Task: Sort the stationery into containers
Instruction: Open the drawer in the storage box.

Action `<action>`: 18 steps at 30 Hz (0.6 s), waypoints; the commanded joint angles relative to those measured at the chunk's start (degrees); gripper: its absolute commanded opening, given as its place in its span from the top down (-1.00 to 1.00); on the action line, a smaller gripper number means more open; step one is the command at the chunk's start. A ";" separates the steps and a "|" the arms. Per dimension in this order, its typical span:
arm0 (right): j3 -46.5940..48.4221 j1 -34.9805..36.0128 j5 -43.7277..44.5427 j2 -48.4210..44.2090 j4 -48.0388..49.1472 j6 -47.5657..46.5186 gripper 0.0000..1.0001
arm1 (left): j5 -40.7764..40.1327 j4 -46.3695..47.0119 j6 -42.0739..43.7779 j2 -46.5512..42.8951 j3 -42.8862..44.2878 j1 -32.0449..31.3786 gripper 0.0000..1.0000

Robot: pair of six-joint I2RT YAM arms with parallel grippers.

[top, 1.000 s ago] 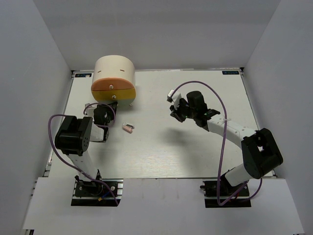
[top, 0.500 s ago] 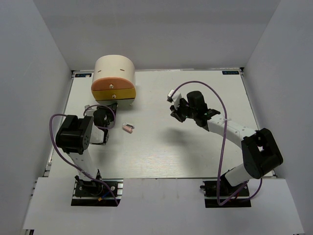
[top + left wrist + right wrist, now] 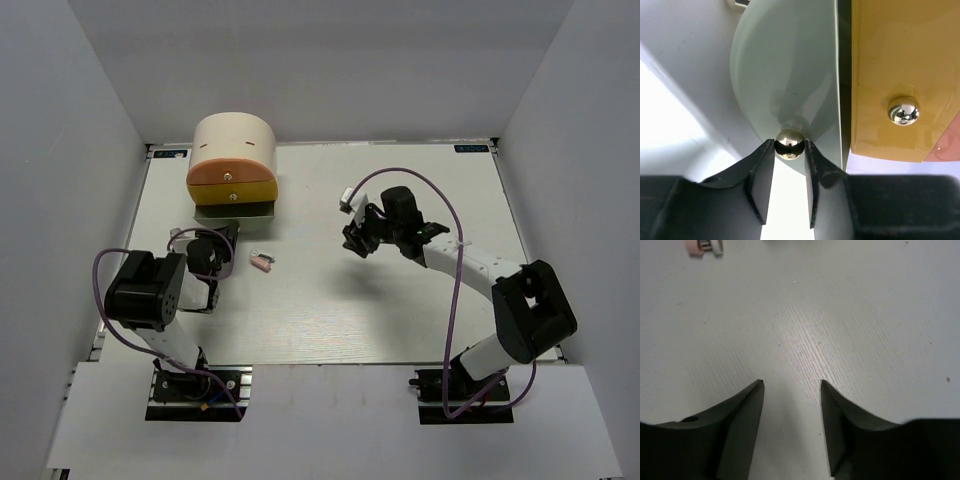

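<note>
The containers are half-round drawers stacked in a cream cylindrical unit at the back left: an orange drawer, a yellow drawer, and a pale grey-green bottom drawer standing pulled out. My left gripper is shut on that bottom drawer's shiny knob. One piece of stationery, a tiny pink-and-white piece, lies on the table just right of the left gripper. My right gripper hovers open over bare table, holding nothing.
The yellow drawer's own knob sits right of my left fingers. White walls enclose the table on three sides. The right arm's purple cable loops over the table's right half.
The left arm has drawn back toward the near edge with the knob, sliding the bottom drawer out. The right gripper has opened and shifted slightly left.
</note>
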 commanded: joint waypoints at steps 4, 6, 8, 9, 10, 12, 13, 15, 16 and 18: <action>3.23 0.24 -13.43 0.62 -6.89 -5.31 -0.57 | 3.22 -4.07 0.51 -2.81 -0.25 0.40 -0.11; 3.41 0.59 -20.10 0.45 -7.60 -7.50 -0.81 | 4.01 -6.62 1.13 -3.95 0.37 0.40 -0.40; 3.85 1.12 -23.89 0.87 -7.51 -9.97 -0.81 | 4.55 -9.34 3.67 -6.76 0.98 0.40 -0.48; 4.20 1.65 -25.48 1.67 -7.51 -11.20 -0.81 | 5.07 -13.01 4.90 -8.07 1.51 0.40 -0.52; 4.98 2.26 -26.28 1.94 -7.16 -11.73 -0.81 | 5.07 -15.57 6.30 -9.57 1.51 0.40 -0.55; 5.95 3.67 -27.17 3.43 -6.99 -13.22 -0.81 | 5.60 -25.36 12.36 -14.83 3.70 0.40 -0.58; 7.79 4.98 -27.17 5.61 -6.90 -13.32 -0.81 | 5.60 -29.78 14.82 -16.59 6.06 -0.21 -0.60; 9.38 6.04 -26.56 8.16 -6.46 -13.32 -0.65 | 4.90 -39.27 21.41 -21.42 8.53 -0.22 -0.60; 11.30 6.57 -26.20 9.92 -6.02 -12.88 -0.59 | 4.90 -46.28 23.17 -23.10 9.24 -0.22 -0.60; 14.29 8.41 -24.97 12.39 -4.44 -11.31 -0.37 | 3.41 -55.08 25.99 -26.70 9.25 -0.22 -0.60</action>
